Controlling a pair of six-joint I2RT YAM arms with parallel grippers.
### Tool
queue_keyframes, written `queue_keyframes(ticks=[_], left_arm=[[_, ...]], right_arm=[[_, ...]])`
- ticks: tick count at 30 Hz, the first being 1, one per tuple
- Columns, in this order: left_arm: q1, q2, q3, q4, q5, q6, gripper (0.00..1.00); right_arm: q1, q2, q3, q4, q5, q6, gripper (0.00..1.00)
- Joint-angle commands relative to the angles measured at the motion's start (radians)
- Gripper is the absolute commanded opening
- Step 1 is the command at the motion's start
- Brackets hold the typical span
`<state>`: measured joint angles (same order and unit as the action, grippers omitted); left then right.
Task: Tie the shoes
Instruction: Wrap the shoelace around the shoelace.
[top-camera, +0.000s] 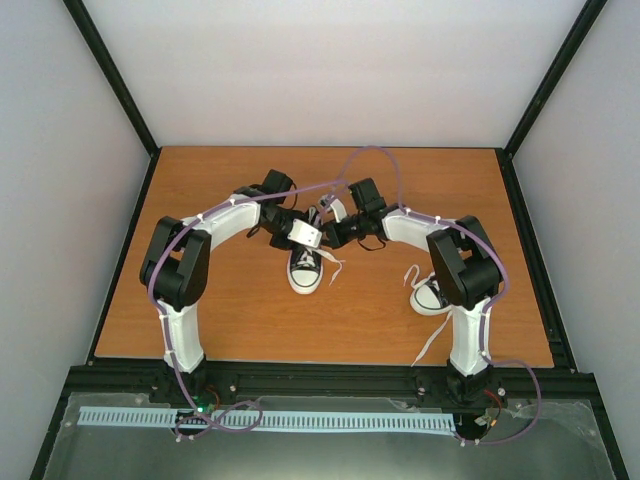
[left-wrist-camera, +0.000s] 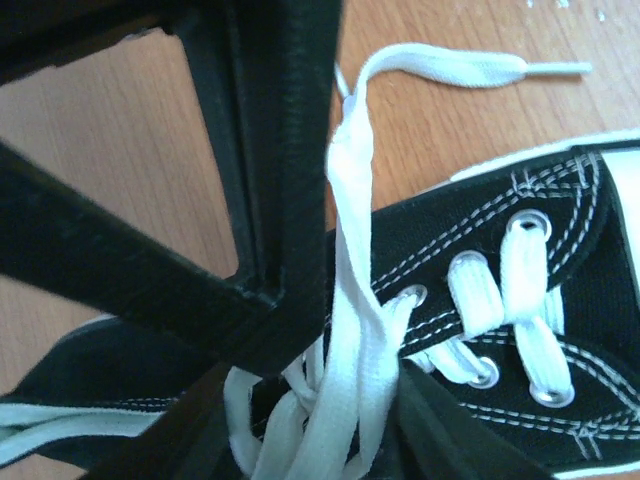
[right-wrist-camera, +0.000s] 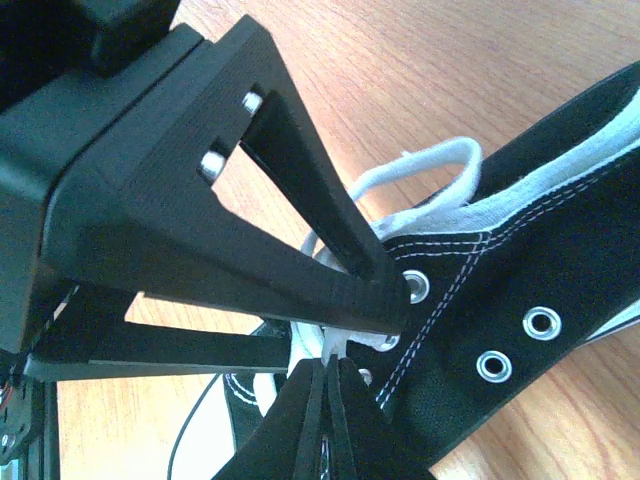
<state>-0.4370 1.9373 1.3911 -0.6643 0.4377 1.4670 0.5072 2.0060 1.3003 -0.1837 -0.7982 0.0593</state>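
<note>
One black canvas shoe (top-camera: 304, 268) with a white toe cap lies mid-table, toe toward me. The second shoe (top-camera: 428, 296) lies at the right, partly hidden behind the right arm. Both grippers meet over the middle shoe's tongue. My left gripper (top-camera: 300, 233) is closing around a bunch of white lace strands (left-wrist-camera: 350, 200) above the eyelets; one strand runs taut out of it to a loose end (left-wrist-camera: 470, 68) on the table. My right gripper (right-wrist-camera: 327, 365) has its fingers pressed together on a white lace (right-wrist-camera: 325, 342) at the shoe's (right-wrist-camera: 540, 260) top eyelets.
The wooden table (top-camera: 220, 310) is bounded by a black frame and white walls. A purple cable (top-camera: 375, 152) arcs over the arms. Loose laces of the right shoe (top-camera: 432, 345) trail toward the right arm's base.
</note>
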Motion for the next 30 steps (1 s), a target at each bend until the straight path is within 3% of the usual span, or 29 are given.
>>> queue_keyframes(ticks=[1,13,18,20,22,26,30], left_arm=[[-0.005,-0.017,0.023,0.032,0.042,-0.08,0.36],[0.005,0.024,0.112,-0.033,0.07,-0.183,0.34],[0.005,0.04,0.121,-0.04,0.04,-0.206,0.25],[0.006,0.039,0.117,-0.056,0.038,-0.19,0.27],[0.006,0.04,0.117,-0.072,0.041,-0.176,0.35],[0.006,0.051,0.128,-0.051,0.035,-0.212,0.3],[0.007,0.068,0.139,-0.054,0.025,-0.221,0.31]], right_arm=[[-0.015,-0.003,0.011,0.002,-0.009,-0.016,0.03],[-0.017,-0.02,0.005,-0.022,-0.016,-0.039,0.03],[-0.016,-0.033,-0.005,-0.024,-0.022,-0.05,0.03],[-0.016,-0.037,-0.008,-0.021,-0.019,-0.05,0.03],[-0.016,-0.037,-0.009,-0.018,-0.018,-0.05,0.03],[-0.016,-0.038,-0.009,-0.014,-0.032,-0.051,0.03],[-0.016,-0.051,-0.013,-0.014,-0.031,-0.056,0.03]])
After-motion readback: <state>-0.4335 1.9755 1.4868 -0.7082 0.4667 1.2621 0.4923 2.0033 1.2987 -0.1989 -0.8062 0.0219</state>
